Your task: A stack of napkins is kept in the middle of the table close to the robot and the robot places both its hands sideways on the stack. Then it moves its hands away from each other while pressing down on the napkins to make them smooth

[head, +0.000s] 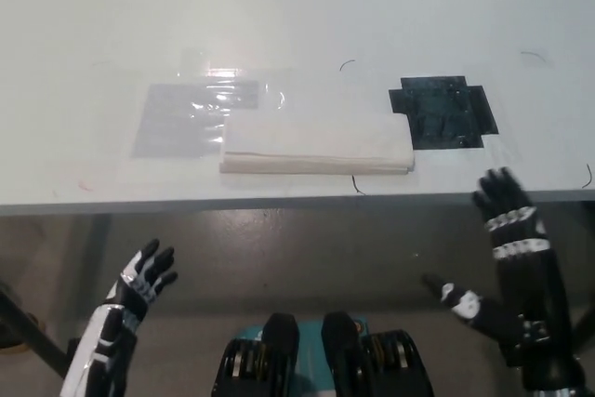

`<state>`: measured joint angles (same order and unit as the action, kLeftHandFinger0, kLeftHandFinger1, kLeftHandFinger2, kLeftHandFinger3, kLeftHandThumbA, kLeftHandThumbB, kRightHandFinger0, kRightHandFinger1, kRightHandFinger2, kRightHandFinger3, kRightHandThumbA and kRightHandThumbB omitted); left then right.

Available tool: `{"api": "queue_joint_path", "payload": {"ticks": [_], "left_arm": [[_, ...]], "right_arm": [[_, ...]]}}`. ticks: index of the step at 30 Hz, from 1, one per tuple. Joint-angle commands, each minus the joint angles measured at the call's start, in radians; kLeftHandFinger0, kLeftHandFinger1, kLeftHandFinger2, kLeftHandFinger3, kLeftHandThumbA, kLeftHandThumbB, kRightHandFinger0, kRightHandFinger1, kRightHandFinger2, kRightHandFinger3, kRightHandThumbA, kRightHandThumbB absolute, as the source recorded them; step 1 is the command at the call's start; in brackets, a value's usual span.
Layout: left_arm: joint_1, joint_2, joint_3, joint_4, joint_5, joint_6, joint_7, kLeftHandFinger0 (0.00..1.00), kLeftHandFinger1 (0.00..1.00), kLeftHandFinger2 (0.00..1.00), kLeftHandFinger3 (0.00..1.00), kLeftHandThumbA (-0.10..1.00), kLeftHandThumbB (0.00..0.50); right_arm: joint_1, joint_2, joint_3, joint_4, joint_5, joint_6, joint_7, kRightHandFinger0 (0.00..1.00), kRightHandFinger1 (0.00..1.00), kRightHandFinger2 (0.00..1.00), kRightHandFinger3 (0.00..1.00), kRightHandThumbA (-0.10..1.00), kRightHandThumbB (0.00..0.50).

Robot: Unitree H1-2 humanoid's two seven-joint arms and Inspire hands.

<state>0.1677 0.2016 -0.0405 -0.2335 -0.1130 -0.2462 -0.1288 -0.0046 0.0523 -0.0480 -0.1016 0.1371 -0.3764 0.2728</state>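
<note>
Napkins (317, 142) lie flat, neat, mid-table (297, 25) near front edge. Left hand (141, 278) and right hand (507, 230) hover above table height, on my side of the front edge, fingers spread, empty, well apart from stack. Smoothing looks finished, or not begun.

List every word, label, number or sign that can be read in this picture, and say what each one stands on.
None: no text can be read anywhere in the head view.
The napkin stack is plain white.
The black patch and the clear plastic sheet on the table show only glare, no print.
The small dark pen-like marks on the table are squiggles, not letters.
</note>
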Motion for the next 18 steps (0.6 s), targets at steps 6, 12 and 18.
{"api": "queue_joint_path", "payload": {"ticks": [6,12,18], "left_arm": [[-0.054,0.012,0.004,0.145,0.003,-0.027,-0.03,1.0,1.0,1.0,1.0,1.0,0.273],[-0.052,0.01,0.006,0.178,0.013,-0.017,-0.028,1.0,1.0,1.0,1.0,1.0,0.255],[-0.077,0.01,0.011,0.192,0.018,-0.011,-0.024,1.0,1.0,1.0,1.0,1.0,0.244]], "right_arm": [[-0.038,-0.025,0.035,0.104,-0.081,-0.074,-0.04,1.0,1.0,1.0,1.0,1.0,0.113],[-0.03,-0.025,0.037,0.131,-0.09,-0.069,-0.06,1.0,1.0,1.0,1.0,1.0,0.102],[-0.024,-0.035,0.03,0.129,-0.08,-0.068,-0.071,1.0,1.0,1.0,1.0,1.0,0.124]]}}
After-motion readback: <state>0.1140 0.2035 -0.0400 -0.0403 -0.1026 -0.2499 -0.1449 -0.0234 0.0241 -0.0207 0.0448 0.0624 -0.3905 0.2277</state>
